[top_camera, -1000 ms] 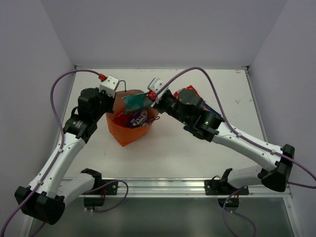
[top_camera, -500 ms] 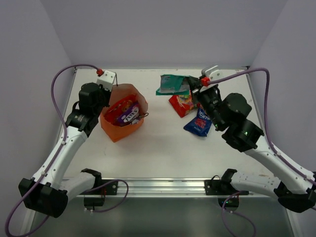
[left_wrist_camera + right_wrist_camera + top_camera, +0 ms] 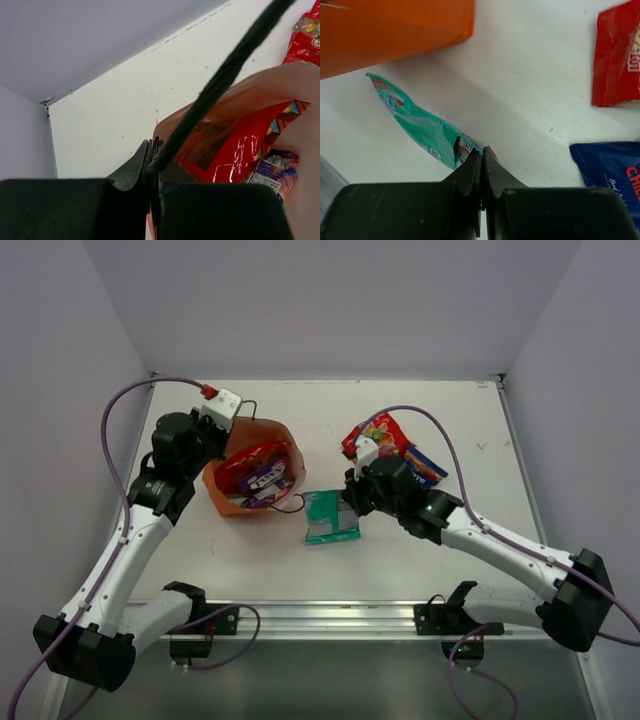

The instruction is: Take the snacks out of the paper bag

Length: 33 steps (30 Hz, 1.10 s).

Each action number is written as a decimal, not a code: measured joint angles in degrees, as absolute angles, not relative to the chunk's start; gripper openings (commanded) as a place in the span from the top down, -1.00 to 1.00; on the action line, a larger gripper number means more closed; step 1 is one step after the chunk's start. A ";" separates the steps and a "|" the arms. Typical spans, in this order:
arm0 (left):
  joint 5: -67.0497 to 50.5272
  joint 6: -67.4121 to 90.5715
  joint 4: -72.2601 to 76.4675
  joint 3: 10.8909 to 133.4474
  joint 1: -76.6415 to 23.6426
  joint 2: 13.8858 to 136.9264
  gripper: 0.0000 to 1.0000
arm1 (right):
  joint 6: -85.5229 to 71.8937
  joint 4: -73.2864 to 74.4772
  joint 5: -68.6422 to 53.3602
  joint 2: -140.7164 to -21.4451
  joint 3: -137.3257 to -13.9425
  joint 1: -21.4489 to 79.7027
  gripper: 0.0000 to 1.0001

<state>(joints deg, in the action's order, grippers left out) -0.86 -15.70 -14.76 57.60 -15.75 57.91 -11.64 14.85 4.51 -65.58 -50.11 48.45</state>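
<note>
The paper bag (image 3: 232, 504) stands open on the left side of the table (image 3: 470, 420). The left gripper (image 3: 152, 161) is pinched tight on its far-left rim. The left wrist view shows the thin dark handle (image 3: 225, 75) running out from between the closed fingers, but the black finger bodies fill the bottom of that view and hide the lower bag wall. Inside the bag I can see a red snack (image 3: 235, 150) with a purple one (image 3: 267, 172) tucked below it. Both are cut off by the bag's edge, so I cannot say whether more lies underneath.

The right gripper (image 3: 481, 156) is clamped narrow on one edge of the teal packet (image 3: 328, 518), which is outside the bag, just to its right and toward the near edge of the table. From above it looks low over the surface. Whether it rests flat I cannot tell, since the gripped corner is hidden behind the fingers.

Farther right, a red packet (image 3: 378, 432) and a blue packet (image 3: 428, 466) lie on the table. The right arm covers part of both, and the right wrist view crops them at the frame edge, so the printing is only partly readable.
</note>
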 measured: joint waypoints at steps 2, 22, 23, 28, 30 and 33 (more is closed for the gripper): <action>-2.22 -15.66 -14.74 56.55 -15.77 56.90 1.00 | -13.21 13.30 2.76 -70.91 -50.37 45.43 1.00; -9.72 -15.03 -15.64 54.41 -16.16 54.24 1.00 | 16.78 8.58 -7.70 -70.32 -71.61 50.37 -0.13; -9.96 -15.03 -15.75 54.43 -16.21 54.22 1.00 | 18.85 8.80 -9.39 -71.81 -72.77 50.48 -0.13; -11.29 -15.05 -16.32 54.65 -16.21 54.26 1.00 | 27.99 13.96 -16.08 -82.13 -79.88 52.01 -0.09; -11.81 -15.05 -16.95 55.07 -16.21 54.43 1.00 | 31.46 17.39 -17.41 -86.76 -83.13 53.25 -0.07; -12.27 -15.05 -17.89 55.83 -16.21 54.87 1.00 | 35.44 20.78 -18.13 -91.02 -84.68 55.07 -0.04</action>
<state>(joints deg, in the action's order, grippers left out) -12.27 -15.05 -17.89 55.83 -16.21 54.87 35.44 20.78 -18.13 -91.02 -84.68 55.07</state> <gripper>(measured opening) 0.035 0.533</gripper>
